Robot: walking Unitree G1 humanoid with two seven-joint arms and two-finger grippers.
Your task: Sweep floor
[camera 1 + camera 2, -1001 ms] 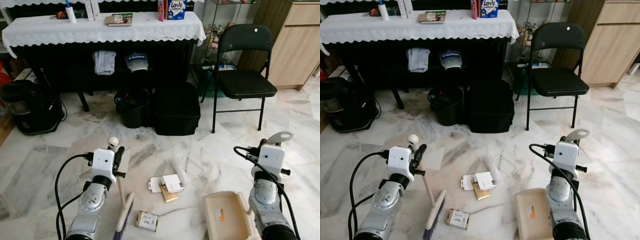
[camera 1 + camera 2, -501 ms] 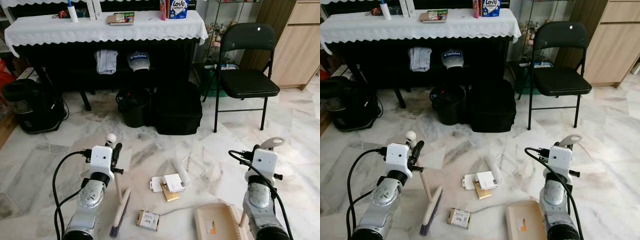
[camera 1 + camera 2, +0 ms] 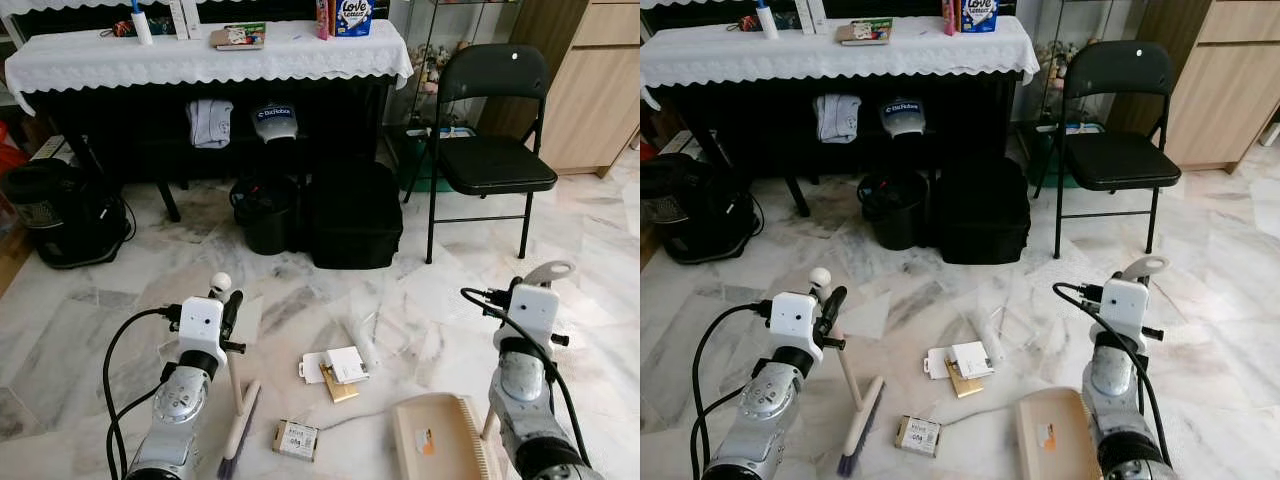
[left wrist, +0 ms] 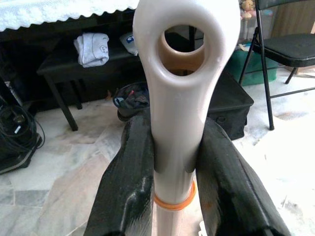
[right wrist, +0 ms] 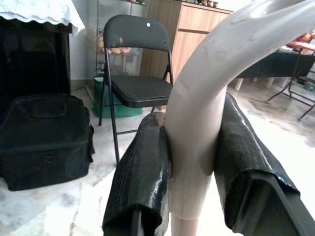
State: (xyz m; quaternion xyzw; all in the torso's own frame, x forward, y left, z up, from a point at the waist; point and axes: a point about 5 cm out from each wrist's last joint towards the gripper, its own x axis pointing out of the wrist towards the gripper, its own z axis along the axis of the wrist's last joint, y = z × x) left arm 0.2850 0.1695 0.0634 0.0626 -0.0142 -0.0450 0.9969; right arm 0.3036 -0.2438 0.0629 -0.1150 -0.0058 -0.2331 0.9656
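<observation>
Broom (image 3: 238, 420) in cream plastic stands tilted on the marble floor (image 3: 90, 330), its purple-tipped bristle head low at the near edge, its handle ending in a rounded loop. The left gripper (image 4: 174, 162) clamps that handle just below the loop, both black fingers (image 4: 130, 182) pressed against it above an orange ring. Dustpan (image 3: 440, 440), also cream, lies flat on the floor to the right with a comb edge and a small orange sticker; the right gripper (image 5: 192, 157) is closed tight around its curved upright handle. Between the two tools lie litter: a small box (image 3: 296, 439), white cards (image 3: 340, 365) over a gold packet and a clear tube. Beyond stand a black bag (image 3: 352, 215), a bin (image 3: 265, 215), a folding chair (image 3: 490, 160) and a cloth-covered table (image 3: 200, 55) bearing a box reading "Love".
</observation>
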